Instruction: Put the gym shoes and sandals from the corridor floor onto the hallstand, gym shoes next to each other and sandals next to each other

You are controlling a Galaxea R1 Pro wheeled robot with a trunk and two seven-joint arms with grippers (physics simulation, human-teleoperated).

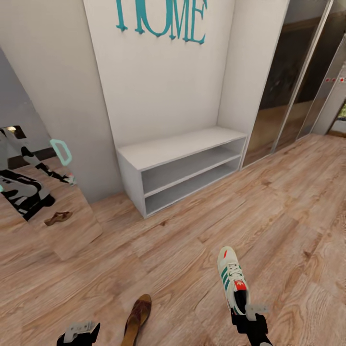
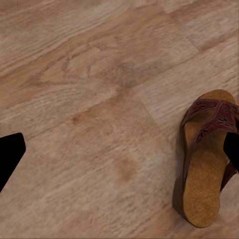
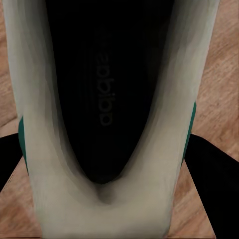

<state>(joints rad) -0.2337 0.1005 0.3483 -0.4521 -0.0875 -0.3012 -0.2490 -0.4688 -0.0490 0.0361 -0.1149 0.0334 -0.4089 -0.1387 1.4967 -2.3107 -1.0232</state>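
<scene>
One gym shoe, cream with green stripes and a red tongue patch, points toward the hallstand, a white two-shelf bench against a pale panel. My right gripper is shut on its heel. In the right wrist view the fingers press both sides of the gym shoe's heel collar. A brown sandal lies on the corridor floor near the lower edge. My left gripper hangs open to its left. From the left wrist camera the sandal lies beside one finger, outside the open left gripper.
A leaning wall mirror at the left reflects the robot and a brown sandal. Teal "HOME" letters hang on the panel above the bench. Mirrored sliding doors stand at the right. Bare wood planks stretch between me and the hallstand.
</scene>
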